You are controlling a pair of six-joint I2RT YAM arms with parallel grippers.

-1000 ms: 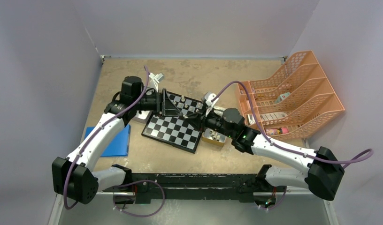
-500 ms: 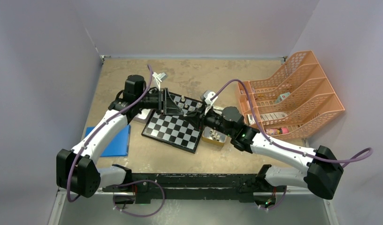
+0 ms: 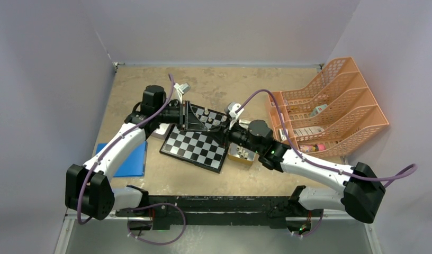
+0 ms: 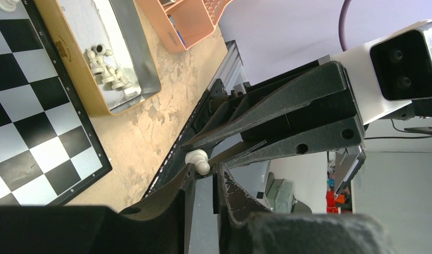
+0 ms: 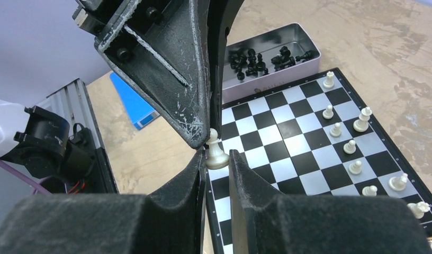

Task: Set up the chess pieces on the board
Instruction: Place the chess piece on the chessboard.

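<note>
Chess pieces [image 5: 350,146] in cream stand in a line along the 3 o'clock side of the board [image 5: 288,132] in my right wrist view. One cream pawn [image 5: 216,151] hangs above the board, pinched between the nearly closed fingers of my right gripper [image 5: 217,157]. My left gripper [image 4: 205,170] meets it from 12 o'clock, narrowed to a slit on the same pawn.

A silvery tin [image 5: 296,39] at the board's 12 o'clock holds the black pieces [image 5: 245,59]. Only this view shows them, since from above my left arm covers most of that tin. My left wrist view looks into the gold-edged tray [image 4: 60,50], where a few cream figures [image 4: 105,66] lie heaped. The top view takes in the orange rack [image 3: 330,100] at the 3 o'clock side of the bench [image 3: 150,84], with small items in its slots.
</note>
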